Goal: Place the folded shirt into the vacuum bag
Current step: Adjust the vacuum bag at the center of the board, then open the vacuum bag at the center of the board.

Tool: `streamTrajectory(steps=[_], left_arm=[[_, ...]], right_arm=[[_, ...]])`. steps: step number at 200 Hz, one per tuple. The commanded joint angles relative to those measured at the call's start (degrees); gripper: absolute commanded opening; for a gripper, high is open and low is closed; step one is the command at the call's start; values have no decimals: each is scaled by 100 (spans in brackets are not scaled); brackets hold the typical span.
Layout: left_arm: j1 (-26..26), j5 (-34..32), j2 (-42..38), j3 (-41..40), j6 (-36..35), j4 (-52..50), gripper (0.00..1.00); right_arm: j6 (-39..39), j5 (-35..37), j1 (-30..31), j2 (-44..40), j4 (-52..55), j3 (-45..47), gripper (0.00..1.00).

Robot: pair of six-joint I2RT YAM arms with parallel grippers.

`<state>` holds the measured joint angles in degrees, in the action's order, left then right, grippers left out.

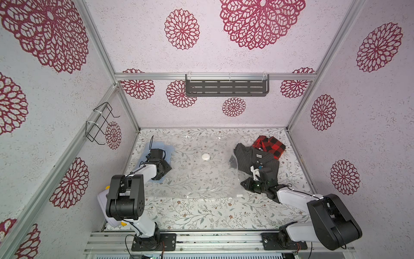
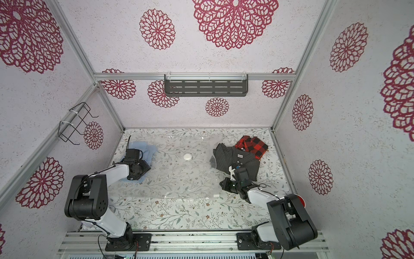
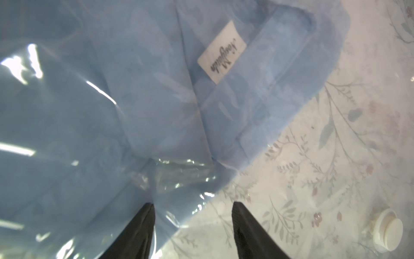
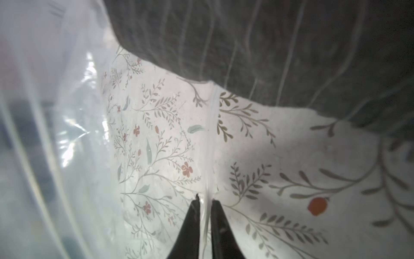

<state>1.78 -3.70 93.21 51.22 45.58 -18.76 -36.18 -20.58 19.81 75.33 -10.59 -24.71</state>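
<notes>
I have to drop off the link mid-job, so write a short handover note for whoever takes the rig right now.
Left gripper: open, low over the blue shirt, which lies under the film at the vacuum bag's left end.
Right gripper: jaws nearly together around the bag's edge strip; a firm pinch can't be confirmed.
Grey striped shirt sits at the bag's right edge, mostly outside; plaid shirt lies behind it, outside.
Done: blue shirt looks packed. Left: lift the mouth, slide the grey shirt in.
</notes>
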Motion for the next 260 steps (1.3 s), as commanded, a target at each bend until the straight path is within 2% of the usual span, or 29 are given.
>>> streamTrajectory(steps=[1,26,48,76,101,120,149,187,222,260], left_arm=[[569,-520,-660,439,22,-645,63],[1394,-891,-867,991,75,-1150,67],[2244,-957,-668,1663,68,-1537,67],[3301,-911,16,2686,23,-1921,68],[4065,-983,799,3715,-96,-2408,69],[4508,-1162,1369,4457,-263,-2800,75],[4847,-1429,2233,5341,-414,-3366,77],[5022,-1299,3007,6217,-550,-3621,76],[5189,-1471,3993,7472,-720,-4222,72],[5271,-2036,4796,8576,-833,-4884,63]], right_arm=[[226,200,-91,-420,410,-32,28],[301,239,-204,-838,736,-86,41],[352,211,-422,-1201,988,-120,43],[429,-102,-1035,-1665,1177,-170,44],[547,-325,-1710,-1931,1350,-249,54],[576,-645,-2353,-1992,1334,-229,59],[460,-1023,-3241,-2050,1099,-60,76],[179,-1349,-4013,-1883,567,271,94],[178,-1500,-4395,-1578,240,412,99],[317,-1541,-4469,-1155,93,366,99]])
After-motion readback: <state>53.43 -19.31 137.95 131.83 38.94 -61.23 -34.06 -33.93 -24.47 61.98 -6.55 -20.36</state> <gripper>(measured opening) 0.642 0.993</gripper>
